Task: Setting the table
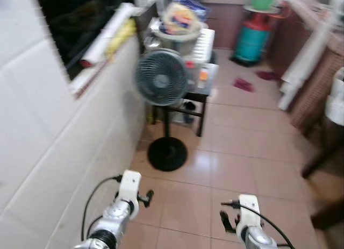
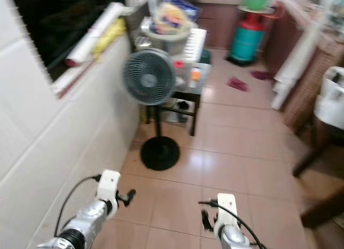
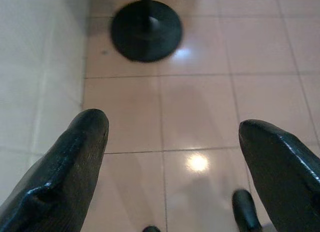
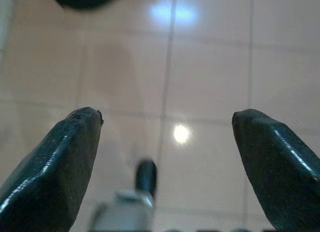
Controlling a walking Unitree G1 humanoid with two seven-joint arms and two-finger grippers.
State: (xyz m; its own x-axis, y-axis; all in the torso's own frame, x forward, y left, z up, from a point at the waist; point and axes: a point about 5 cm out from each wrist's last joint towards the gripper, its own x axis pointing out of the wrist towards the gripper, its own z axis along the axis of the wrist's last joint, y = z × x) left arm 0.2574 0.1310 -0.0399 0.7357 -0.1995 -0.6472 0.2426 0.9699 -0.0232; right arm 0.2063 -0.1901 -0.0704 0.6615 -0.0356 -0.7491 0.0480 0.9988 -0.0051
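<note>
Floor tiles [image 1: 242, 163] of a pale pink-beige are seen ahead, slightly blurred, with a white tiled wall [image 1: 48, 152] running along the left. A standing fan [image 1: 161, 77] is set against that wall at middle distance, its round black base [image 1: 167, 154] resting on the tiles. Just behind the fan a small black table [image 1: 196, 98] is loaded with a basin and assorted clutter. Farther off, on the far right, a teal gas cylinder [image 1: 251, 39] is placed by a brown cabinet. At the right edge a dark wooden leg [image 1: 322, 157] of some furniture is partly shown; what stands on it cannot be made out, and no tableware can be identified.

Both arms are held low at the near edge. The left gripper [image 3: 172, 157] is pointed down at the floor, and in its wrist view the fingers [image 3: 65, 177] are seen spread wide apart with nothing between them, the fan's base lying beyond. The right gripper [image 4: 167, 157] is likewise aimed at bare tiles, its fingers [image 4: 50, 172] parted and empty. Ceiling light is reflected off the tiles in both wrist views, a detail seen in the head views too.
</note>
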